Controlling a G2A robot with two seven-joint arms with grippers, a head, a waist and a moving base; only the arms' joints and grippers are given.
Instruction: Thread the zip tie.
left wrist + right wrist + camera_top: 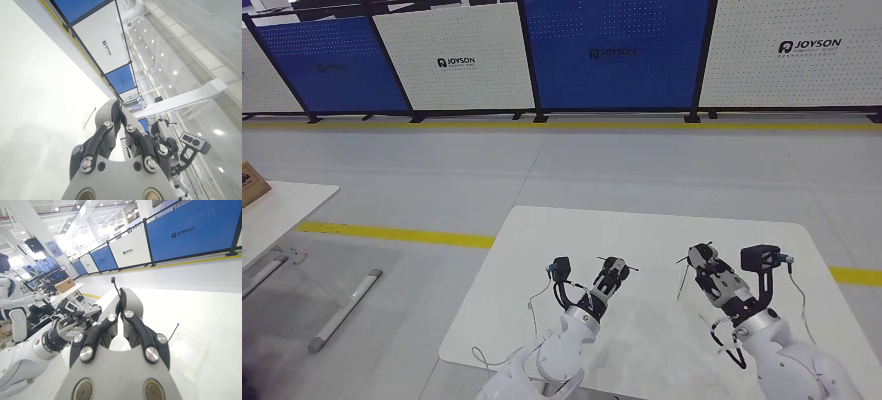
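The right hand (121, 294) hangs over the white tabletop (642, 230). Its 2 fingers (133, 300) are pressed together, pinching a black zip tie (115, 286). A short length of the tie stands out past the fingertips and ends in its square head. How the rest of the strap runs behind the fingers cannot be told.

Near the right hand, down on the tabletop, lies a 2nd zip tie (173, 332), loose and apart from both hands. It sits at the edge of a clear plastic sheet (189, 347) lying flat there; whether it is on or under the sheet cannot be told.

The left hand (614, 267) is to the left of the right hand and apart from it, also above the tabletop, with its fingers pressed together. In the top view a thin dark strand crosses its tips, a black zip tie gripped there.

Far beyond the right hand, across the grey floor (542, 160), runs a row of blue and white partition panels (612, 55).
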